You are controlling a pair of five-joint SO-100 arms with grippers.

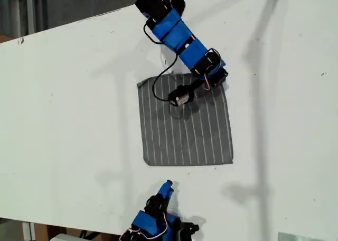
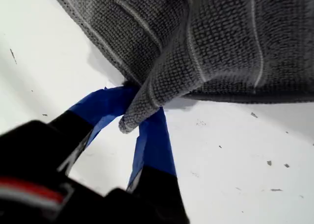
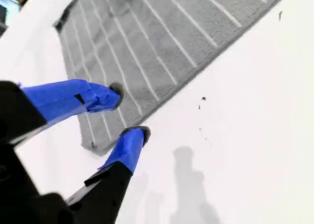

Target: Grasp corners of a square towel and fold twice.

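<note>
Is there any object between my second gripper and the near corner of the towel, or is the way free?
Nothing visible blocks it. My second gripper is open above the white table, just beside the towel corner. Only bare table lies between. My first gripper already pinches another part of the towel.

Your exterior view looks almost straight down on the white surface (image 1: 63,119) from high up, with the towel (image 1: 185,130) just right of centre. Your first wrist view sits very close, looking along my first pincer (image 2: 140,118) at the same towel (image 2: 221,42). Your second wrist view hangs higher, looking past my second pincer (image 3: 128,111) toward 12 o'clock across that towel (image 3: 147,52).
</note>
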